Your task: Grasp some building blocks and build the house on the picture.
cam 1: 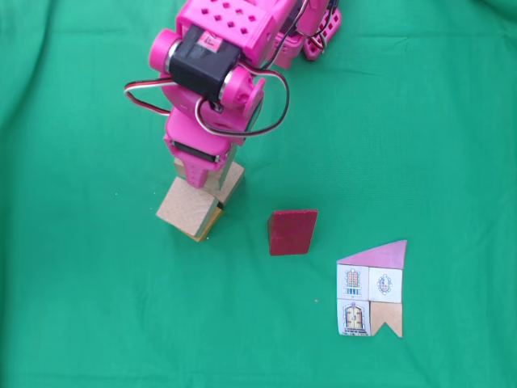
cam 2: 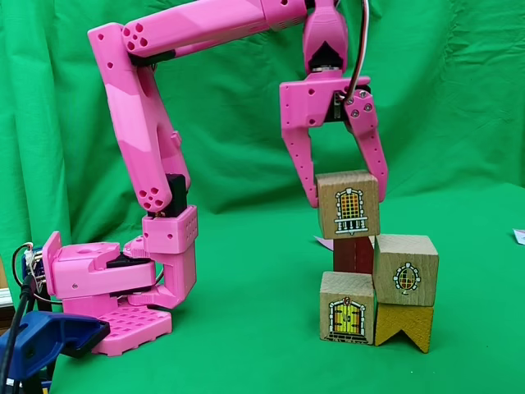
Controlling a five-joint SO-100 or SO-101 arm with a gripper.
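In a fixed view from the side, my pink gripper is shut on a tan wooden cube with a printed window, held in the air. Right below it, a cube with a door print rests on the cloth. Beside that, a cube with a round window sits on a yellow notched block. A dark red block stands behind them. In a fixed view from above, the gripper covers tan cubes, the dark red block lies to their right, and the picture lies lower right.
Green cloth covers the table and hangs as a backdrop. The arm's pink base stands at the left of the side view, with a blue clamp by it. Open cloth lies between the blocks and the picture.
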